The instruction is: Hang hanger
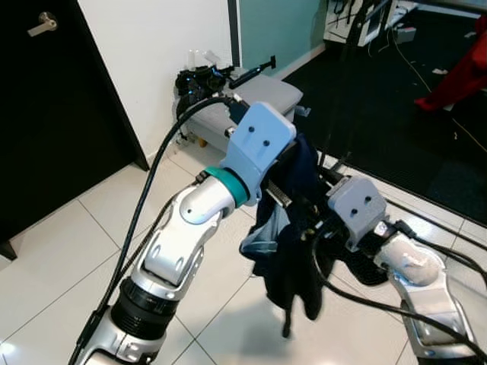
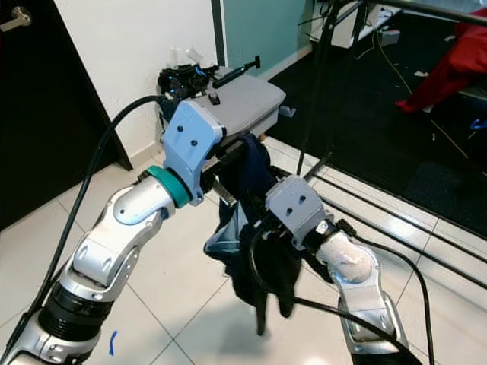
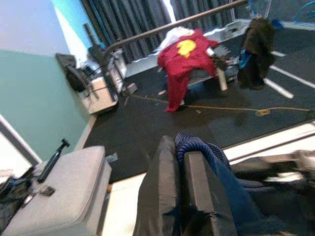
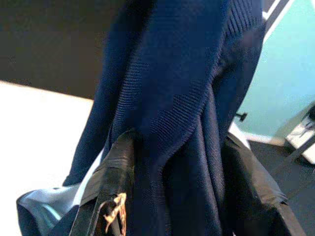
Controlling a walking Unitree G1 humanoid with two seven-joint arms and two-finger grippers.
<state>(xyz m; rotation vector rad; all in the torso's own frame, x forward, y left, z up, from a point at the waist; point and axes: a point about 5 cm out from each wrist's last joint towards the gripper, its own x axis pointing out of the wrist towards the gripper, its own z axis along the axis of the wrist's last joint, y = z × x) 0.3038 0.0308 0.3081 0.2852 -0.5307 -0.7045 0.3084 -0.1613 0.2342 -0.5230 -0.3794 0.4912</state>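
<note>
The dark navy knitted garment hangs limp between the two hands above the tiled floor, and looks soft, light and floppy (a hanger inside it cannot be made out), so I judge it best held high, near the collar, where the folds bunch. The left hand has its fingers pressed together on a fold of ribbed cloth. The right hand has its fingers apart, with cloth draped between them.
</note>
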